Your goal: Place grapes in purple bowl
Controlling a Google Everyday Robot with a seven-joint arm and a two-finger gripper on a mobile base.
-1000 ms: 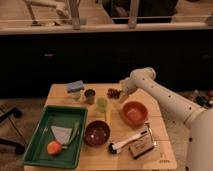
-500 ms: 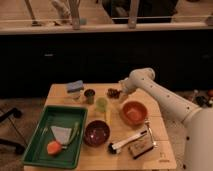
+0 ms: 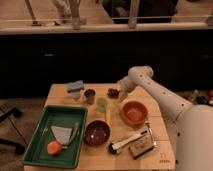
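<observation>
The grapes [image 3: 113, 92] are a small dark lumpy cluster at the far edge of the wooden table, right of centre. The gripper [image 3: 119, 90] is at the end of the white arm, which reaches in from the right, and it sits right at the grapes, partly covering their right side. The purple bowl [image 3: 96, 132] stands empty near the middle front of the table, well in front of the grapes and gripper. The orange bowl [image 3: 134, 111] sits between them, to the right.
A dark cup [image 3: 90, 95], a green cup [image 3: 102, 104] and a blue sponge [image 3: 75, 86] stand left of the grapes. A green tray [image 3: 42, 127] with an orange fruit [image 3: 54, 147] and a white cloth fills the left. A brush [image 3: 127, 141] and a wooden block [image 3: 140, 147] lie front right.
</observation>
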